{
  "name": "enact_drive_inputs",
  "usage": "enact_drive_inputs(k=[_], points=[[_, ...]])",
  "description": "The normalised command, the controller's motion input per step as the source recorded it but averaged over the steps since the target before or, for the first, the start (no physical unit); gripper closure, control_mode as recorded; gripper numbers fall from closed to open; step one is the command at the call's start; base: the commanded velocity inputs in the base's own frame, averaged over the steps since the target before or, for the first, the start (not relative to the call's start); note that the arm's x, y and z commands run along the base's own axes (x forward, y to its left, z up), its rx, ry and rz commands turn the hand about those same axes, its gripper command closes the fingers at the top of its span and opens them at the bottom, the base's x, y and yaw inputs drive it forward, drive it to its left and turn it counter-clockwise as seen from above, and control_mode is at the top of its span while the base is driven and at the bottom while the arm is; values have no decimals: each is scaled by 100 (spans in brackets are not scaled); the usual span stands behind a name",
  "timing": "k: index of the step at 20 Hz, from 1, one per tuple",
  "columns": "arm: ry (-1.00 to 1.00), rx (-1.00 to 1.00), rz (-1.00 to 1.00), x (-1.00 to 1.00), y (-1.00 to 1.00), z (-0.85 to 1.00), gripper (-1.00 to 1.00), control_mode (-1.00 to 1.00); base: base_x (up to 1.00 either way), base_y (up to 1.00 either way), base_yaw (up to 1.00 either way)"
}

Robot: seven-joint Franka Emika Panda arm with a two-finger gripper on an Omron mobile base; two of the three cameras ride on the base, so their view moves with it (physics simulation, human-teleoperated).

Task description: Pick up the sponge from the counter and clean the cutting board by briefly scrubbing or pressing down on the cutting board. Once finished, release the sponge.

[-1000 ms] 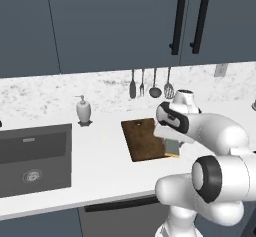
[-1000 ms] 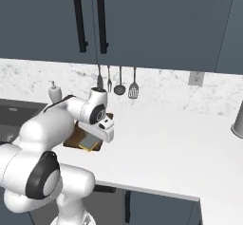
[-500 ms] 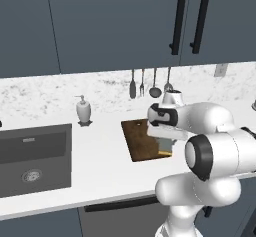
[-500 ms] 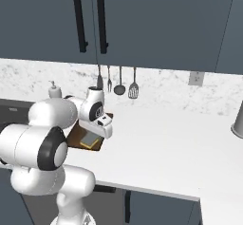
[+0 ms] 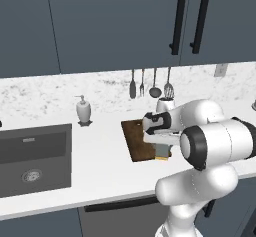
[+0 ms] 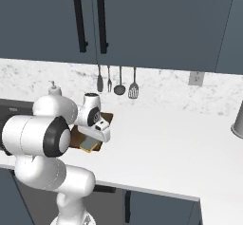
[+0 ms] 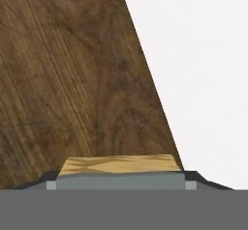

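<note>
The dark brown cutting board (image 5: 136, 140) lies on the white counter (image 5: 100, 156), right of the sink. My gripper (image 5: 162, 148) points down over the board's near right corner, shut on the sponge (image 5: 163, 153), whose yellow body shows just below the hand. From the right base view the sponge (image 6: 89, 145) sits under the gripper (image 6: 91, 141) at the board (image 6: 106, 118) edge. In the hand view the sponge (image 7: 121, 168) is pinched between the fingertips (image 7: 49, 179), with board (image 7: 63, 78) grain to the left and counter (image 7: 203, 69) to the right.
A dark inset sink (image 5: 32, 156) lies at the left, with a soap dispenser (image 5: 83, 111) behind it. Utensils (image 5: 150, 83) hang on the speckled wall behind the board. A metal vessel (image 6: 237, 119) stands at the counter's far right. Cabinets hang overhead.
The arm's elbow has risen and the hand has shifted slightly left and lower over the board. The sponge stays gripped at about the same spot.
</note>
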Motion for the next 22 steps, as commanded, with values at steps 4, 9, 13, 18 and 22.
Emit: enact_drive_inputs(k=[4,9,13,18,22], points=[[0,0,12,19,0,-24,100,-100,0,0,0],[0,0,9,21,0,-23,100,-100,0,0,0],[0,0,7,6,-6,0,100,-100,0,0,0],[0,0,4,1,-9,0,100,-100,0,0,0],[0,-4,5,0,0,-23,100,-100,0,0,0]])
